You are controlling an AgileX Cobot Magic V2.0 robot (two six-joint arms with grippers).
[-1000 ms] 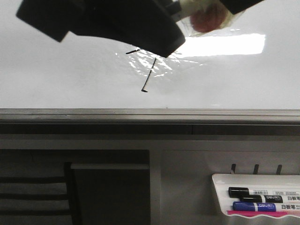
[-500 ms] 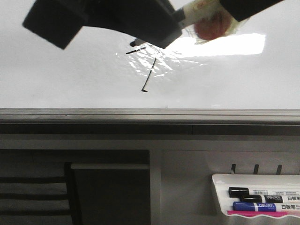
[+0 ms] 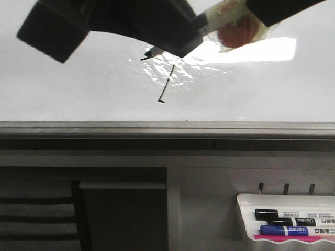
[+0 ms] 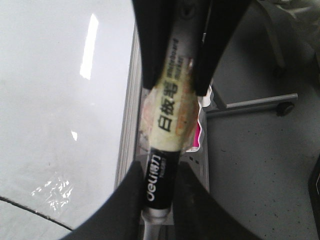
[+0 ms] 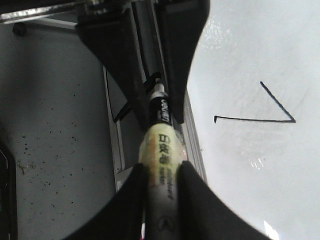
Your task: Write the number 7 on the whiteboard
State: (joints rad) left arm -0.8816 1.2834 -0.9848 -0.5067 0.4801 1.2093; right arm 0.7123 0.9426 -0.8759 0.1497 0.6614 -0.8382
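Observation:
The whiteboard fills the upper front view, with a wrinkled shiny patch and glare. The number 7 is drawn on it; its top stroke is partly hidden under my left gripper. The 7 also shows in the right wrist view. Both grippers grip one marker. My left gripper is shut on its black end. My right gripper is shut on its pale labelled barrel, at the top right of the front view. The marker's grey tip sits by the 7's top stroke.
The board's grey metal frame edge runs across the middle. A small white marker tray at the lower right holds two black markers and a blue one. A dark chair stands at the lower left. A chair base stands on the grey floor.
The left gripper has tilted. The marker's grey tip has come into view beneath it by the 7's top stroke. The marker barrel and red patch moved slightly down and right.

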